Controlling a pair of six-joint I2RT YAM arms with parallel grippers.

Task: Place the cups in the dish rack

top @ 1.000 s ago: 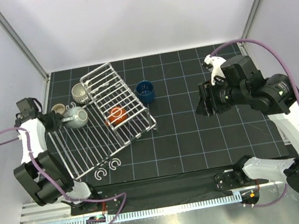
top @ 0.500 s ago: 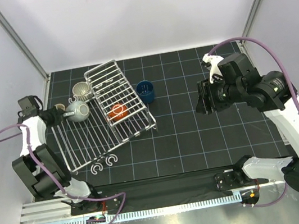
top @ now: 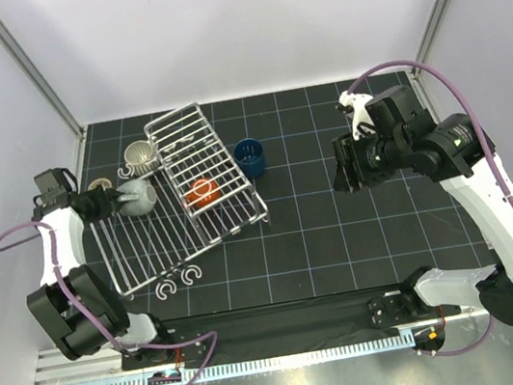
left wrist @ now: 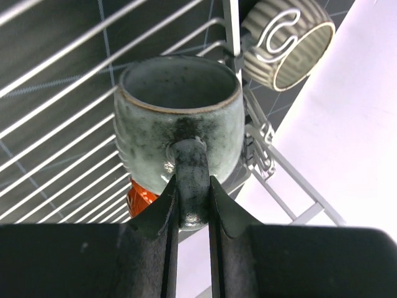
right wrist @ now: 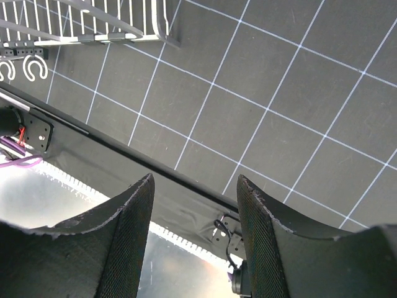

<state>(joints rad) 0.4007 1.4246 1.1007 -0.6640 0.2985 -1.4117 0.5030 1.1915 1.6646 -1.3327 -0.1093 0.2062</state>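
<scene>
Worryingly, my left gripper [left wrist: 191, 192] pinched the grey cup [left wrist: 180, 118] by its handle only; it could pivot loose over the dish rack [top: 149, 253]. Meanwhile my right gripper [right wrist: 193, 211] gaped empty.

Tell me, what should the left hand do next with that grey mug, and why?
The left hand pinches the speckled grey mug by its handle, with the flat slats of the dish rack beneath it. So I'd guess: lower it gently onto those slats.
</scene>
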